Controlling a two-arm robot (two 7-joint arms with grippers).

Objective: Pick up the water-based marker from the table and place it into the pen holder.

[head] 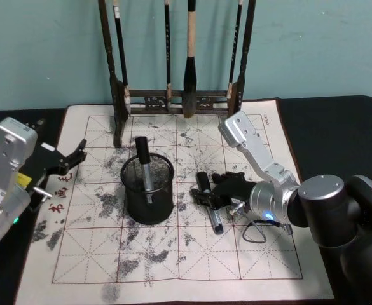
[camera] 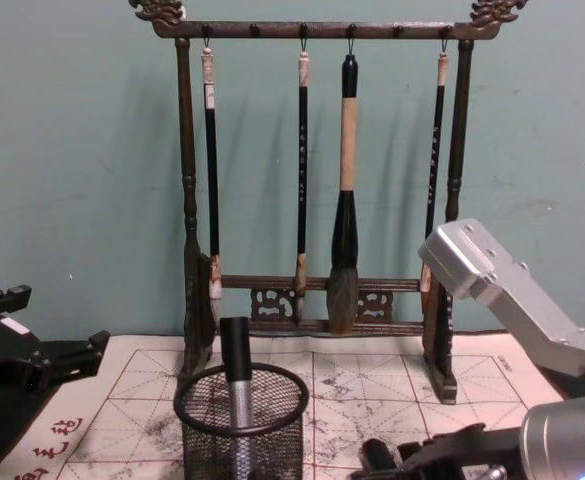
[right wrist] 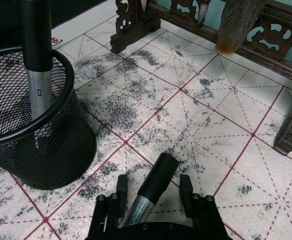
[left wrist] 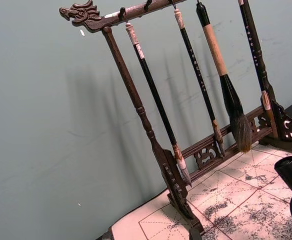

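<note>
Your left gripper (head: 68, 160) sits parked at the frame's left edge, leaving the pen holder (head: 149, 206) at centre unobstructed. One marker (head: 142, 159) stands in it. Right of centre, your right gripper (head: 214, 194) is low over the mat (head: 262, 254), jaws apart and straddling the water-based marker (head: 216, 219). It lies flat between them, so closing should pinch its barrel.

I read even, moderately bright, diffuse light. The brush rack (left wrist: 138, 106) throws faint, soft-edged shadows onto the wall (left wrist: 36, 130) behind it. A dull sheen lies along the pen holder (right wrist: 72, 76) rim.
</note>
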